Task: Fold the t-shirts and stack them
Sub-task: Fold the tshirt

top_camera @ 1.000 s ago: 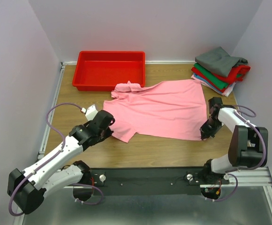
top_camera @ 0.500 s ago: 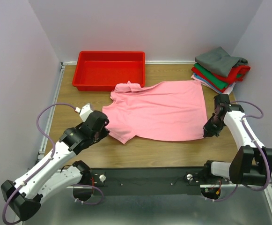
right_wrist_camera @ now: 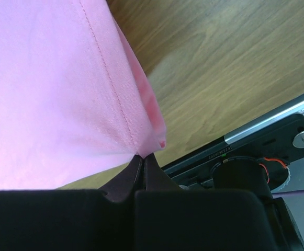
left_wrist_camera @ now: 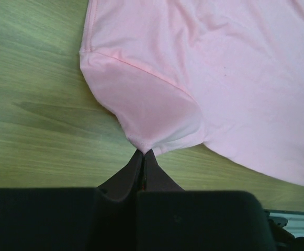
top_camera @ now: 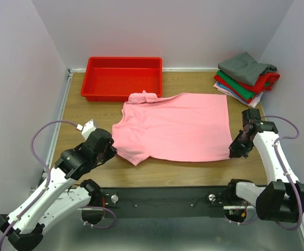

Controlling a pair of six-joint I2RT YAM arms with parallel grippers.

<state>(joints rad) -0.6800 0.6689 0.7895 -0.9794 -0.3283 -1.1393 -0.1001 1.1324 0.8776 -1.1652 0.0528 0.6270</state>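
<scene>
A pink shirt [top_camera: 175, 125] is spread out over the table [top_camera: 86, 107], its near edge lifted. The left gripper [left_wrist_camera: 144, 153] pinches its sleeve tip, the right gripper [right_wrist_camera: 143, 157] its near hem corner. Folded shirts [top_camera: 246, 78] sit stacked at the far right corner.

1. A wooden desk [top_camera: 167, 170] carries three things.
2. A pink t-shirt [top_camera: 178, 125] is spread across the middle, its near edge held up, its collar toward the rear left.
3. A red tray [top_camera: 124, 60] sits at the rear left, just behind that collar.
4. A stack of folded t-shirts [top_camera: 246, 76], grey on top, rests in the rear right corner.
</scene>
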